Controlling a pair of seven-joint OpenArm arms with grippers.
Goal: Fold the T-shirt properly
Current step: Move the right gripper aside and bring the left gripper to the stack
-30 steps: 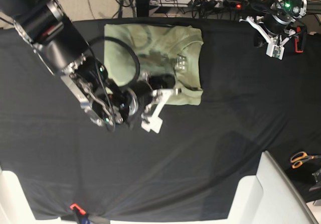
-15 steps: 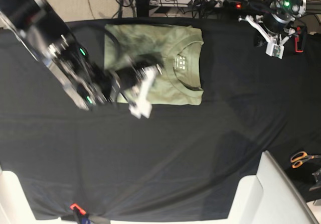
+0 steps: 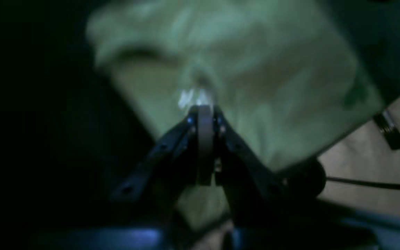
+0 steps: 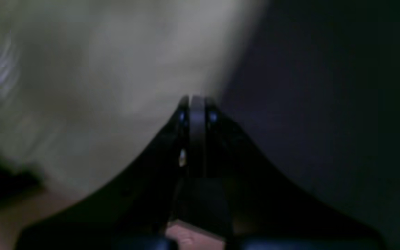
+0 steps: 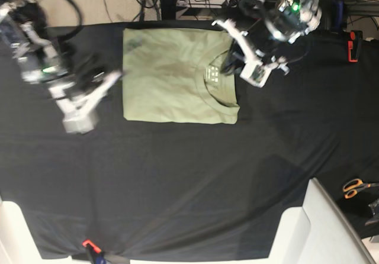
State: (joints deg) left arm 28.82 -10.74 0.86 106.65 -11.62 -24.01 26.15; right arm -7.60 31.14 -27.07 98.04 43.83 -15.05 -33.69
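Orange scissors (image 5: pixel 356 187) lie far off at four o'clock; the folded T-shirt (image 5: pixel 172 77) sits at twelve on the black cloth (image 5: pixel 195 175). Left gripper (image 3: pixel 202 110) and right gripper (image 4: pixel 193 100), both pinched closed, empty; only wrist views show that.

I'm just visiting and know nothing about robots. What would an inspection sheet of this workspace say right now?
Surface: black table cloth, wrinkled.
Job's things: T-shirt lies folded into a rectangle, collar toward the left gripper.
Clutter: orange-handled scissors at the table edge; red object near the far edge.
Grippers: left gripper shut, empty, by the collar; right gripper shut, empty, off the shirt.
Cables: tangle and power strip behind the table.
Surroundings: white bins along the near edge.
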